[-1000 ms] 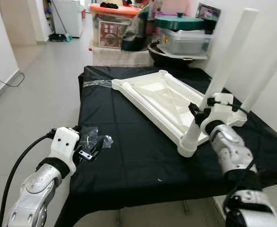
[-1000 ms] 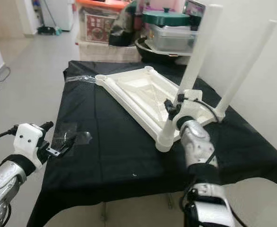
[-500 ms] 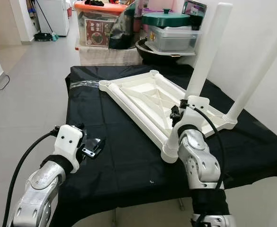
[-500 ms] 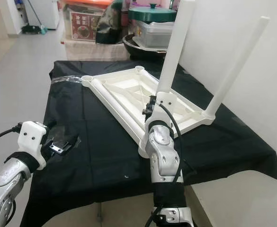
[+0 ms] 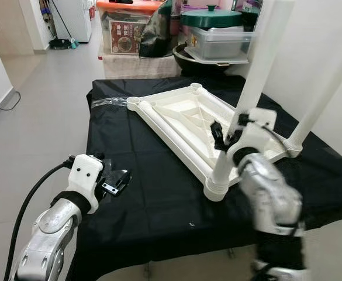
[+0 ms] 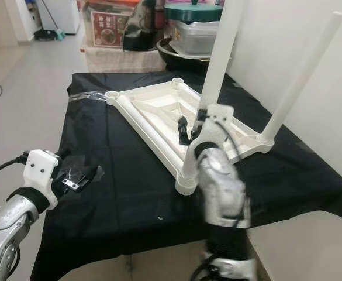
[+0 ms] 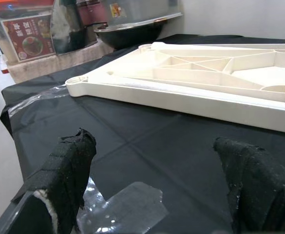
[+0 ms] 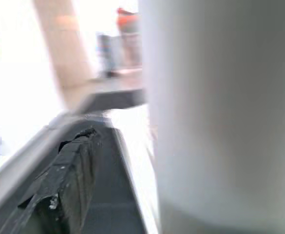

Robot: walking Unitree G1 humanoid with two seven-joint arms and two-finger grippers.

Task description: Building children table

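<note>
The right gripper (image 5: 228, 136) is up against a white leg (image 5: 254, 76). Whether it squeezes the leg, I cannot tell. That leg stands up from the near corner of the white tabletop (image 5: 185, 117), which lies upside down on a black cloth (image 5: 147, 187). A second leg (image 5: 328, 82) stands at the next corner, by the wall.

The left gripper (image 7: 157, 190) is wide and holds nothing. It hangs low over the cloth's near left edge, above a clear bag (image 7: 120, 209).
</note>
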